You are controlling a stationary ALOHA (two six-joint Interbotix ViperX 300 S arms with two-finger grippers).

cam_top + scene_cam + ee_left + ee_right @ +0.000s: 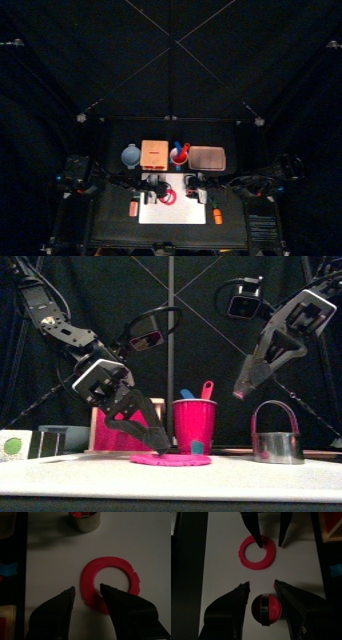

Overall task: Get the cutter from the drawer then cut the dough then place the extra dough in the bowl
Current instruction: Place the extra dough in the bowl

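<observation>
Dough ring [89, 577], flat and red, lies on the white cutting board [181, 215] with its rim between the spread jaws of the left gripper [87, 588], while the right gripper [263, 584], likewise released, hangs above the round metal wire-handled cutter [277, 446].

red cup [198, 421] with toy knives [206, 390], white cutting board [181, 215], pink tray [211, 158]
</observation>
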